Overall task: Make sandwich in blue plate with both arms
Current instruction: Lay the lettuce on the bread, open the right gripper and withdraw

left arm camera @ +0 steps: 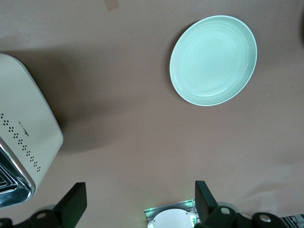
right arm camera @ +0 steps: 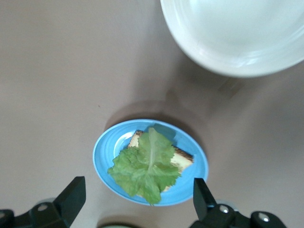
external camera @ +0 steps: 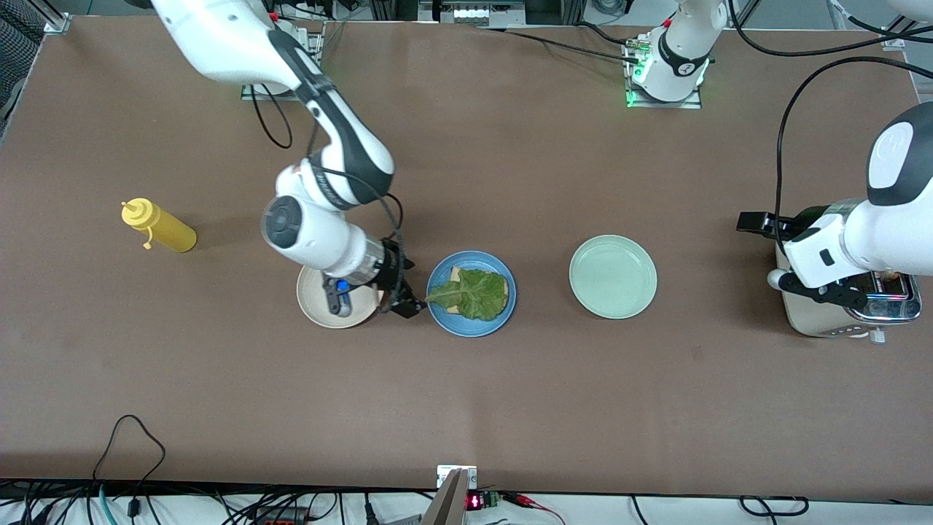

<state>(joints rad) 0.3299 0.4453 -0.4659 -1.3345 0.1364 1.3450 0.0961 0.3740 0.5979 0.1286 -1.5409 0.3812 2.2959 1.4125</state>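
Lettuce on bread in the blue plate

We see one bread slice under a ruffled leaf. Right gripper open beside the plate; left gripper open over the toaster, waiting.

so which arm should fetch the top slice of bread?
Probably left. The left pincer hangs open over the toaster, where the next bread likely is. The right pincer is open between the beige plate and the blue plate, which holds bread and lettuce.
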